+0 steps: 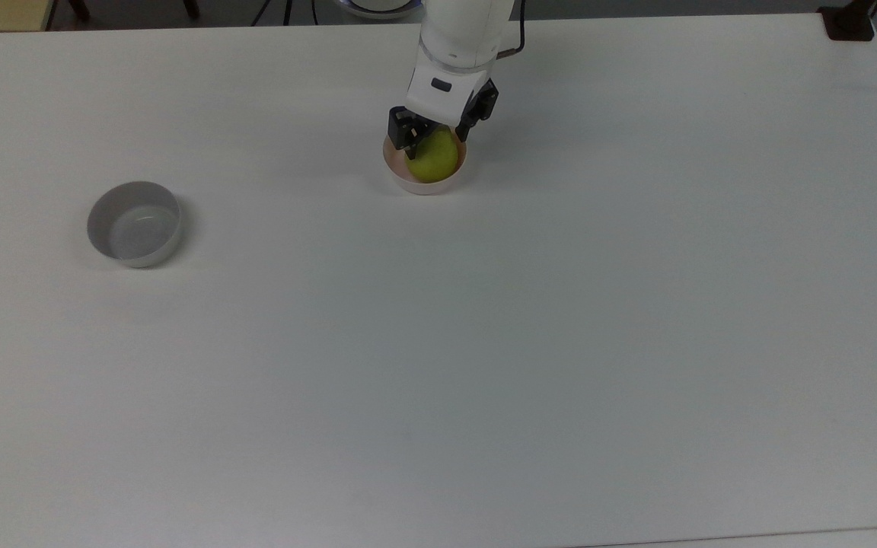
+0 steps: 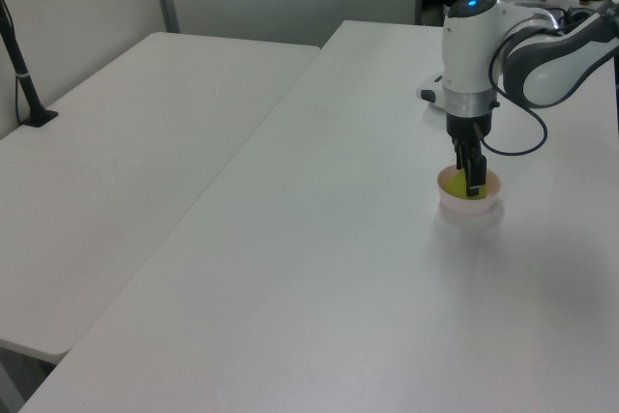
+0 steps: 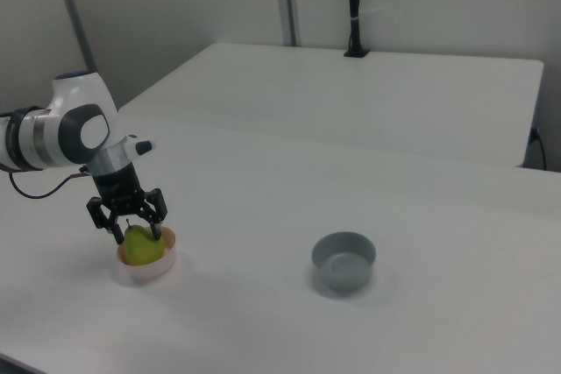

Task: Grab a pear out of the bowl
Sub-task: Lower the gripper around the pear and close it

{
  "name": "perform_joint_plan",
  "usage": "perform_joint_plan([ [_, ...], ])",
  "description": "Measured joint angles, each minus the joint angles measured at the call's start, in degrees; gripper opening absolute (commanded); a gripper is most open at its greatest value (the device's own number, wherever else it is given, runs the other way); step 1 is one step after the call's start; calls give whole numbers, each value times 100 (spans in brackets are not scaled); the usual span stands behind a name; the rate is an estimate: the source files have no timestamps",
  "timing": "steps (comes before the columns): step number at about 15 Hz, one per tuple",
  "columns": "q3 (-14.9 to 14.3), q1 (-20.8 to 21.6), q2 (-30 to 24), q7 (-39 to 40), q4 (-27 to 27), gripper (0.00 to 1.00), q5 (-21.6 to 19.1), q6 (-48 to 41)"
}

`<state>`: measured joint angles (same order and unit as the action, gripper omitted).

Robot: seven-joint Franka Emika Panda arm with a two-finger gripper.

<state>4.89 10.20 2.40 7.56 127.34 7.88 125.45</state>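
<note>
The yellow-green pear (image 1: 435,160) stands upright in the small pale pink bowl (image 1: 425,187) near the far edge of the table in the top view. My gripper (image 1: 433,142) has come down over it, open, with one black finger on each side of the pear's upper half; the stem shows between them in the right view. In the right view the pear (image 3: 140,248) sits in the bowl (image 3: 151,271) with the gripper (image 3: 137,232) straddling its top. The left view shows the gripper (image 2: 473,185) reaching down into the bowl (image 2: 470,204).
An empty grey bowl (image 1: 134,223) stands well off to the top view's left, and to the right view's right (image 3: 344,261). The white table (image 1: 484,342) spreads wide around both bowls. A second white table (image 2: 126,142) adjoins it.
</note>
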Motion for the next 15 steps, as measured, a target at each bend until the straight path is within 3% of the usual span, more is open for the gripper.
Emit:
perform_joint_plan([
  [10, -7, -18, -78, 0, -11, 25, 9, 0],
  [15, -8, -18, -90, 0, -13, 19, 9, 0],
])
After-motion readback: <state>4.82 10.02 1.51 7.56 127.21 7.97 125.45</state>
